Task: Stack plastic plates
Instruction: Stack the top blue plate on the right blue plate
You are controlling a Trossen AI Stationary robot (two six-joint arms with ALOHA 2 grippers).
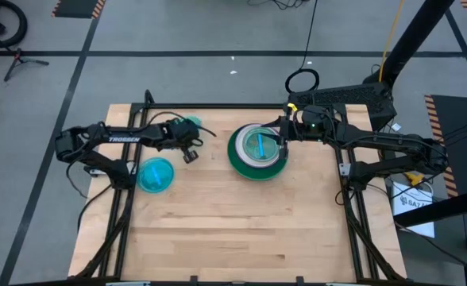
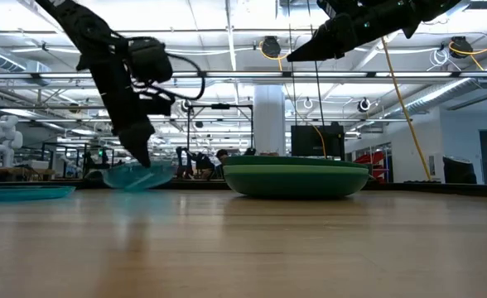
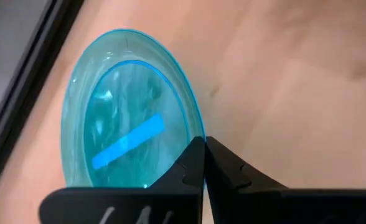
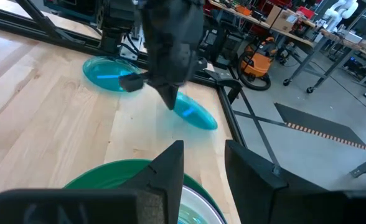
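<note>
The left gripper (image 3: 203,158) is pinched shut on the rim of a blue plate (image 3: 124,109) tilted near the table's back-left edge, a thin hold that could slip when carried to the green stack (image 1: 256,152).

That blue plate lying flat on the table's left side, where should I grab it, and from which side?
Probably by its raised rim, one finger inside, one outside, coming down from above at the edge toward the middle of the table. The blue plate lies flat, so only the rim offers a hold, and that edge looks unobstructed.
</note>
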